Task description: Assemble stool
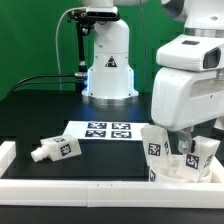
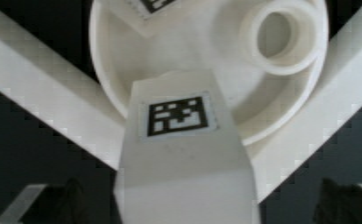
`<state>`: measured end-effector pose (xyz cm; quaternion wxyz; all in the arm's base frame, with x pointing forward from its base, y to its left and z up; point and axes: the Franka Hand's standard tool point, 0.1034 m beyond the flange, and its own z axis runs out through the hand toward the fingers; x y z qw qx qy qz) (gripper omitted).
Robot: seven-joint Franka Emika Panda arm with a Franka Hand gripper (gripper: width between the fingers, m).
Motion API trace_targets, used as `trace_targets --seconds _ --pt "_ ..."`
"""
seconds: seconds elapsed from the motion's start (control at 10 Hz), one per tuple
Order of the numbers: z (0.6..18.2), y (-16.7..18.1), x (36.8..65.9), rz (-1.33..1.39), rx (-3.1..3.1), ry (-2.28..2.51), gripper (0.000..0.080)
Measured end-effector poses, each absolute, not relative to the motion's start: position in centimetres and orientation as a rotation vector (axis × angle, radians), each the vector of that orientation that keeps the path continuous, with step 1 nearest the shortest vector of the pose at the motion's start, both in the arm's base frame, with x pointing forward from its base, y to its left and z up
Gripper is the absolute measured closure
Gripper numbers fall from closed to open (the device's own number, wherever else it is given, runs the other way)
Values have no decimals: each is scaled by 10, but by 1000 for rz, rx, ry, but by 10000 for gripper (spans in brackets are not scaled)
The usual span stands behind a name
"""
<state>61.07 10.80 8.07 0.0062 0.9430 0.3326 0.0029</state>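
Note:
The round white disc seat (image 2: 249, 75) fills the wrist view, with an open round socket (image 2: 277, 38) in it. A chunky white leg (image 2: 178, 140) with a square tag runs from the seat down between my fingers. My gripper (image 2: 192, 208) is open: the dark fingers (image 2: 53, 205) stand on either side of this leg with a gap to it. In the exterior view the gripper (image 1: 183, 150) hangs over the seat (image 1: 186, 172) at the front right, where tagged legs (image 1: 155, 147) stand up from it. One loose leg (image 1: 57, 150) lies at the exterior view's left.
The marker board (image 1: 105, 130) lies flat at mid-table. Long white frame rails (image 1: 90, 183) run along the front and the exterior view's left side (image 1: 8, 152). The robot base (image 1: 108, 65) stands at the back with cables beside it.

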Motion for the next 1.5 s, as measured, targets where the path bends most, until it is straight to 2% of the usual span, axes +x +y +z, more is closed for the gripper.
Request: trace_targets --seconds 0.2,0.3,0.4,0.6,1.0,1.5 --pt "81 107 611 9 2966 997 400" --pt "81 107 611 10 2999 896 400" --pt "80 107 611 11 3039 751 469" --pt "81 101 611 60 3091 456 469" --pt "80 82 612 77 3111 -570 468" --pt "81 70 614 69 2956 -1117 466"
